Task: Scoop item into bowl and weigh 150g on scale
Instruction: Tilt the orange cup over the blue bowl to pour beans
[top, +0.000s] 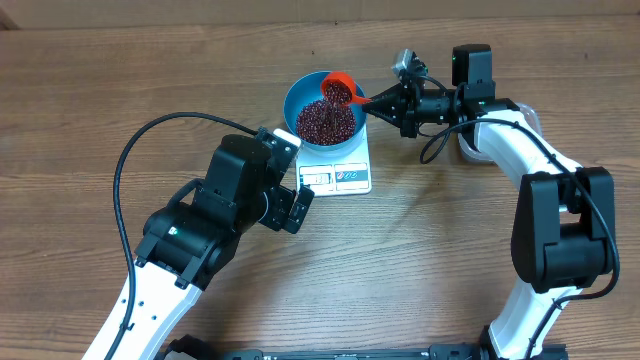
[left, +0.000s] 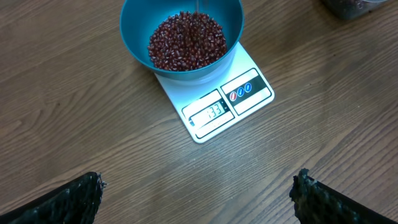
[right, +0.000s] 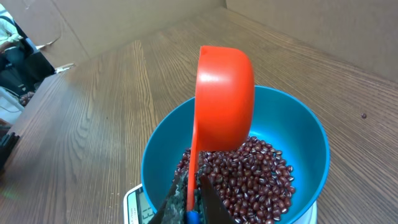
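Observation:
The blue bowl (top: 291, 104) stands on the white scale (top: 340, 178) and holds a heap of red-brown beans (top: 325, 124). My right gripper (top: 385, 100) is shut on the handle of an orange scoop (top: 338, 90), which is tipped on its side above the bowl with beans in its cup. From the right wrist, the scoop (right: 224, 99) hangs over the beans (right: 261, 174), its handle pinched in the gripper (right: 189, 200). My left gripper (top: 293, 176) is open and empty over bare table, just left of the scale. The scale's display (left: 214, 112) reads 133.
A clear plastic tub (top: 468, 148) with more beans sits right of the scale, under the right arm; its corner (left: 348, 6) shows in the left wrist view. The left arm's black cable (top: 128, 160) loops over the table's left side. Cardboard walls (right: 311, 25) stand behind.

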